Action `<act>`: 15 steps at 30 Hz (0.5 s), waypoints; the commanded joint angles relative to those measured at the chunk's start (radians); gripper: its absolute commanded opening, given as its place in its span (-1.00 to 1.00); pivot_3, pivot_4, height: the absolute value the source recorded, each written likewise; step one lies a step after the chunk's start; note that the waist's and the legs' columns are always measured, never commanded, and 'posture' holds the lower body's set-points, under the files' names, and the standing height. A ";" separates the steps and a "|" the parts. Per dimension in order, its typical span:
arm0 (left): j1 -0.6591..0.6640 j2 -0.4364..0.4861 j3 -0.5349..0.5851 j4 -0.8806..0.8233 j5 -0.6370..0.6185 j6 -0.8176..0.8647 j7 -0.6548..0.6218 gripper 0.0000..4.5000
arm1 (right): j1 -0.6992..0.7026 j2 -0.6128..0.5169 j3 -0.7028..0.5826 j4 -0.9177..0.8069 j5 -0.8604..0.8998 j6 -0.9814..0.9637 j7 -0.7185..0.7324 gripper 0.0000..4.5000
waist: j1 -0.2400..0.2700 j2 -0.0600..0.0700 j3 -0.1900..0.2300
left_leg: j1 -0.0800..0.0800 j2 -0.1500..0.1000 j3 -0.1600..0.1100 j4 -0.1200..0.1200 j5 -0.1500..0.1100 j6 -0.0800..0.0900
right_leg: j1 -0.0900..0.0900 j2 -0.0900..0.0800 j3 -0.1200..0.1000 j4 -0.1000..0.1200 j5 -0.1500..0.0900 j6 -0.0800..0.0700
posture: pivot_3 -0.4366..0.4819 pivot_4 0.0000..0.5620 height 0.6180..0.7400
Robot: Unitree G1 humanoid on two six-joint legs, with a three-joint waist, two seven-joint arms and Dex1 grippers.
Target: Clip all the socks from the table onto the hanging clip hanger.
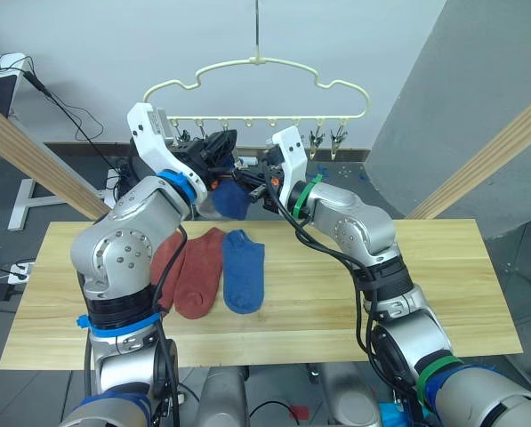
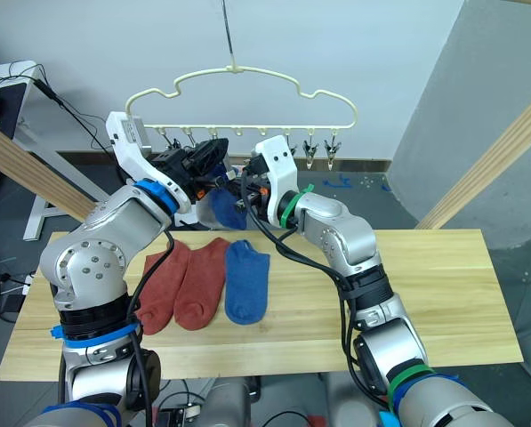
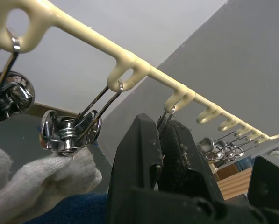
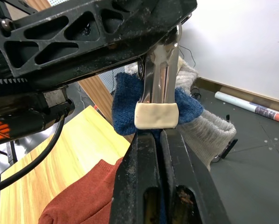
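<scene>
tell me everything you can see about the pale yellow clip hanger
The pale yellow cloud-shaped clip hanger hangs above the far edge of the light wood table from a thin hook. Its smooth wire frame carries a row of small silver metal clips on loops along the straight lower bar. Both grippers, left and right, work at the bar with a blue sock, beside a light grey sock already clipped.

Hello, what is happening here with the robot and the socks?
The robot has both grippers raised to the clip hanger. The right gripper pinches a blue sock just under a silver clip; the left gripper is closed on that same clip. A grey sock already hangs nearby. Two rust-red socks and another blue one wait on the table.
</scene>
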 commanded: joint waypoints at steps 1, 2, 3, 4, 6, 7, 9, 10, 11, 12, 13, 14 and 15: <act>0.010 0.003 0.004 -0.038 -0.022 -0.016 -0.025 -0.68 | -0.018 0.008 -0.027 -0.048 0.018 -0.021 0.004 -1.00 | 0.000 0.000 0.000 | 0.000 0.000 0.000 0.000 0.000 0.000 | 0.000 0.000 0.000 0.000 0.000 0.000 | -0.43 0.20 1.00; 0.012 0.007 0.000 -0.039 -0.016 -0.015 -0.023 -0.57 | -0.018 0.007 -0.027 -0.049 0.018 -0.021 0.004 -1.00 | 0.000 0.000 0.000 | 0.000 0.000 0.000 0.000 0.000 0.000 | 0.000 0.000 0.000 0.000 0.000 0.000 | -0.43 0.20 1.00; 0.015 0.013 -0.005 -0.042 -0.011 -0.005 -0.018 -0.42 | -0.017 0.007 -0.026 -0.050 0.018 -0.020 0.004 -1.00 | 0.000 0.000 0.000 | 0.000 0.000 0.000 0.000 0.000 0.000 | 0.000 0.000 0.000 0.000 0.000 0.000 | -0.43 0.20 1.00; 0.018 0.019 -0.011 -0.045 -0.006 -0.002 -0.019 -0.28 | -0.015 0.007 -0.025 -0.053 0.018 -0.018 0.004 -1.00 | 0.000 0.000 0.000 | 0.000 0.000 0.000 0.000 0.000 0.000 | 0.000 0.000 0.000 0.000 0.000 0.000 | -0.43 0.20 1.00; 0.022 0.024 -0.017 -0.049 -0.004 -0.003 -0.022 -0.28 | -0.012 0.007 -0.024 -0.057 0.019 -0.015 0.006 -1.00 | 0.000 0.000 0.000 | 0.000 0.000 0.000 0.000 0.000 0.000 | 0.000 0.000 0.000 0.000 0.000 0.000 | -0.44 0.21 1.00; 0.023 0.025 -0.018 -0.050 -0.004 -0.005 -0.023 -0.28 | -0.012 0.007 -0.024 -0.058 0.019 -0.014 0.006 -1.00 | 0.000 0.000 0.000 | 0.000 0.000 0.000 0.000 0.000 0.000 | 0.000 0.000 0.000 0.000 0.000 0.000 | -0.44 0.21 1.00; 0.029 0.035 -0.022 -0.059 -0.003 -0.009 -0.031 -0.28 | -0.007 0.007 -0.024 -0.064 0.021 -0.006 0.008 -1.00 | 0.000 0.000 0.000 | 0.000 0.000 0.000 0.000 0.000 0.000 | 0.000 0.000 0.000 0.000 0.000 0.000 | -0.42 0.21 1.00; 0.032 0.040 -0.023 -0.064 -0.003 -0.009 -0.035 -0.28 | -0.005 0.007 -0.023 -0.068 0.022 -0.003 0.008 -1.00 | 0.000 0.000 0.000 | 0.000 0.000 0.000 0.000 0.000 0.000 | 0.000 0.000 0.000 0.000 0.000 0.000 | -0.42 0.21 1.00; 0.042 0.058 -0.036 -0.079 0.005 -0.010 -0.050 -0.28 | -0.002 0.007 -0.022 -0.074 0.024 0.003 0.009 -1.00 | 0.000 0.000 0.000 | 0.000 0.000 0.000 0.000 0.000 0.000 | 0.000 0.000 0.000 0.000 0.000 0.000 | -0.42 0.21 1.00; 0.049 0.069 -0.046 -0.089 0.012 -0.011 -0.061 -0.28 | 0.000 0.006 -0.022 -0.077 0.025 0.007 0.010 -1.00 | -0.001 0.000 0.000 | 0.000 0.000 0.000 0.000 0.000 0.000 | 0.000 0.000 0.000 0.000 0.000 0.000 | -0.42 0.21 1.00; 0.056 0.069 -0.044 -0.099 0.007 -0.008 -0.059 -0.28 | 0.003 0.004 -0.019 -0.081 0.024 0.012 0.010 -1.00 | -0.001 0.000 0.000 | 0.000 0.000 0.000 0.000 0.000 0.000 | 0.000 0.000 0.000 0.000 0.000 0.000 | -0.42 0.21 1.00; 0.060 0.068 -0.043 -0.105 0.002 -0.007 -0.055 -0.28 | 0.004 0.002 -0.018 -0.084 0.023 0.016 0.011 -1.00 | 0.000 0.000 0.000 | 0.000 0.000 0.000 0.000 0.000 0.000 | 0.000 0.000 0.000 0.000 0.000 0.000 | -0.42 0.21 1.00; 0.067 0.076 -0.049 -0.117 0.006 -0.009 -0.061 -0.28 | 0.008 -0.001 -0.016 -0.089 0.024 0.021 0.015 -1.00 | 0.000 0.000 0.000 | 0.000 0.000 0.000 0.000 0.000 0.000 | 0.000 0.000 0.000 0.000 0.000 0.000 | -0.41 0.21 1.00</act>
